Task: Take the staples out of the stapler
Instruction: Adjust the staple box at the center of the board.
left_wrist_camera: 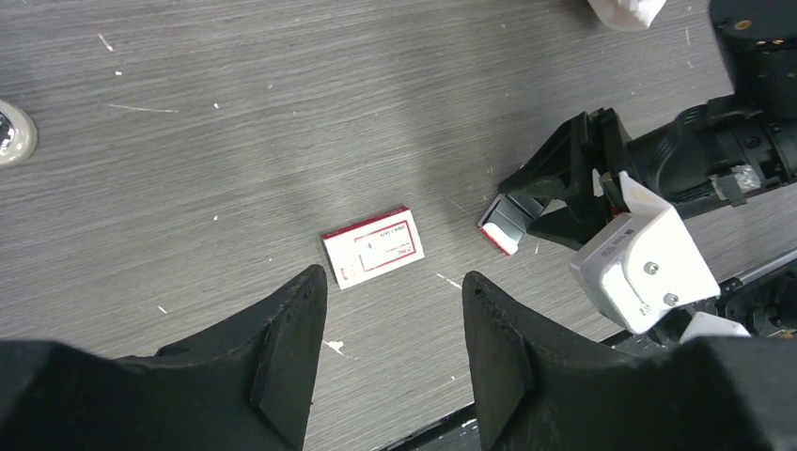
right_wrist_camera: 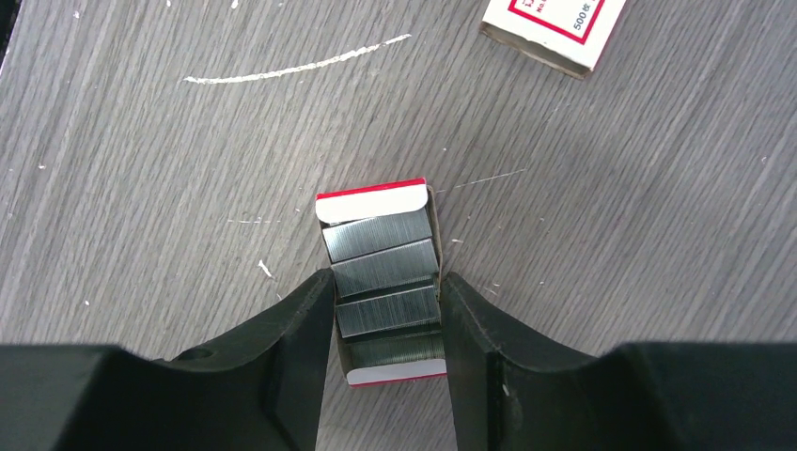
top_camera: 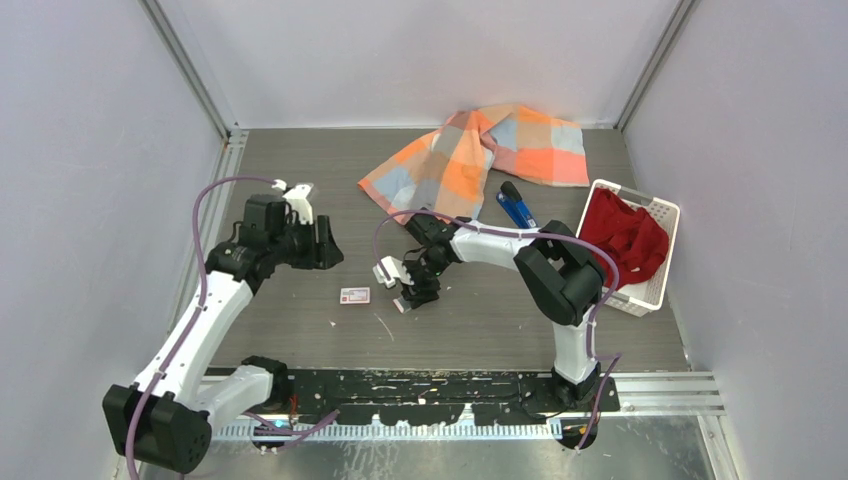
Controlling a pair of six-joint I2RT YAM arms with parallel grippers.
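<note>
The blue stapler [top_camera: 517,208] lies on the table by the checked cloth's near edge, apart from both grippers. My right gripper [top_camera: 415,290] is low on the table, its fingers pressed on both sides of a small open white-and-red tray [right_wrist_camera: 368,204] holding several grey staple strips [right_wrist_camera: 383,268]; it also shows in the right wrist view [right_wrist_camera: 385,287]. The tray also shows in the left wrist view [left_wrist_camera: 498,230]. My left gripper [left_wrist_camera: 395,287] is open and empty, hovering above the table near a closed white-and-red box [left_wrist_camera: 371,246].
The orange-and-blue checked cloth [top_camera: 480,150] lies crumpled at the back. A white basket [top_camera: 660,212] with a red cloth [top_camera: 625,235] stands at the right. The closed box [top_camera: 354,295] lies between the two grippers. Small white scraps dot the table.
</note>
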